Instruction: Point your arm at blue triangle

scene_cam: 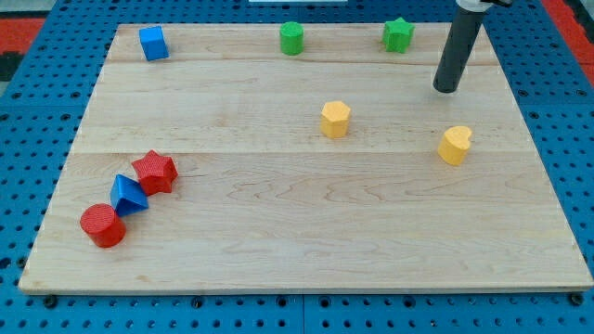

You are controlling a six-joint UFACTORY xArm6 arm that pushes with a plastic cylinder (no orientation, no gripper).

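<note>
The blue triangle lies near the view's lower left, between a red star just above right of it and a red cylinder just below left; the three nearly touch. My tip rests on the board near the view's upper right, far from the blue triangle. It stands right of and below a green star and above a yellow heart.
A blue cube sits at the upper left. A green cylinder sits at the top centre. A yellow hexagon lies mid-board. The wooden board rests on a blue pegboard.
</note>
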